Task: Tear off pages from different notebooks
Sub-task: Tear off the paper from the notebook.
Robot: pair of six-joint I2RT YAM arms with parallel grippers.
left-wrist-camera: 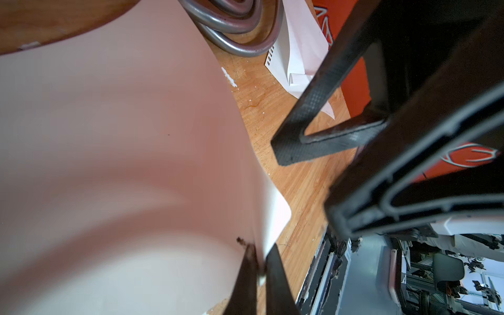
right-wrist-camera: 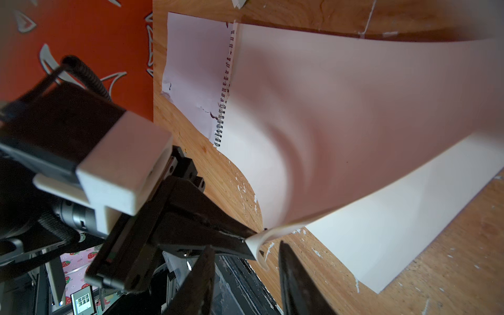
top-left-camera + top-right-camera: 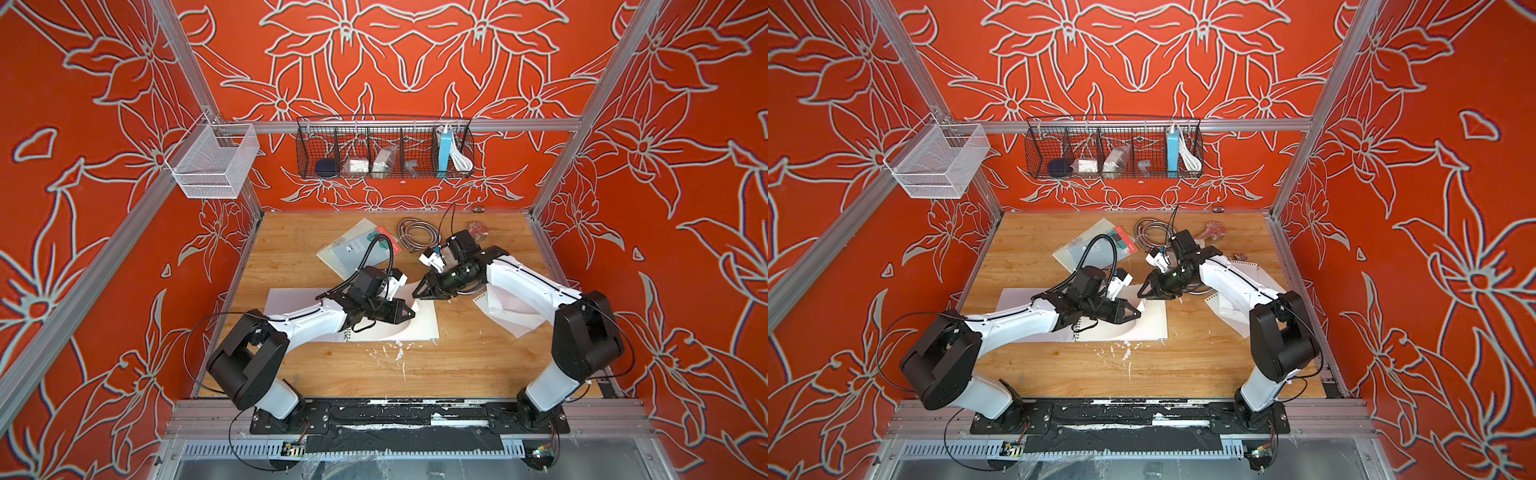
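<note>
An open spiral notebook [image 3: 419,332] lies on the wooden table, its wire binding [image 2: 223,109] showing in the right wrist view. Its top page [image 2: 354,122] curls up off the pad. My left gripper [image 3: 412,312] is shut on the corner of that page [image 1: 122,136], which is pinched between its fingertips [image 1: 249,253]. My right gripper [image 2: 245,245] faces it, open, and the curled corner sits in the gap between its fingers without touching them. In both top views the two grippers meet tip to tip [image 3: 1139,303]. A light blue Steno Notes notebook [image 3: 357,245] lies at the back.
Loose torn pages [image 3: 511,311] lie under my right arm. A coiled metal hose [image 3: 417,235] and a small red object [image 3: 478,228] sit at the back. A black wire basket [image 3: 384,149] and a white mesh basket [image 3: 214,162] hang on the frame. Paper scraps [image 3: 395,351] dot the table.
</note>
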